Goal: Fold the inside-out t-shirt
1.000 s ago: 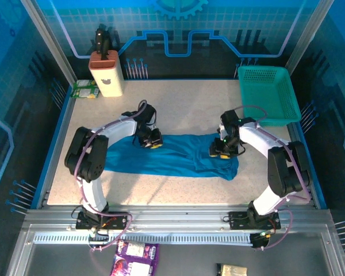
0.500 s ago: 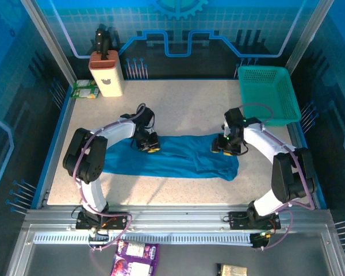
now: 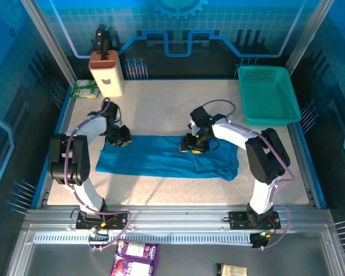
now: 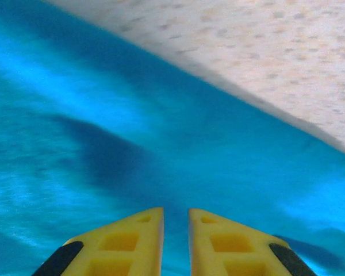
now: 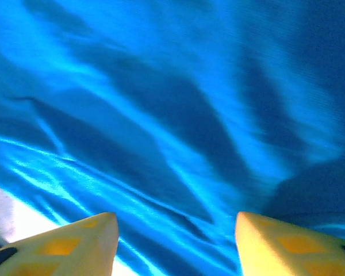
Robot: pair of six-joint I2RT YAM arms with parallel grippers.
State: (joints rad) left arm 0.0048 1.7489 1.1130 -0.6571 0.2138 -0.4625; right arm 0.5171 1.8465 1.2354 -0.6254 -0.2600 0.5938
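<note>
Left gripper (image 3: pixel 122 140) is seen at the far-left corner of the blue t-shirt (image 3: pixel 161 160), fingers nearly together, with only a thin slit left; any cloth pinch cannot be told. Right gripper (image 3: pixel 193 146) is held wide apart over the t-shirt's far edge, nothing clamped. T-shirt is spread flat mid-tabletop (image 3: pixel 161 109).

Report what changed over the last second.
Both grippers slid left along the far edge of the blue t-shirt: the left gripper to its far-left corner, which spread out leftward, the right gripper, jaws open, to its middle. The shirt's right end, teal basket and knife block stayed put.
</note>
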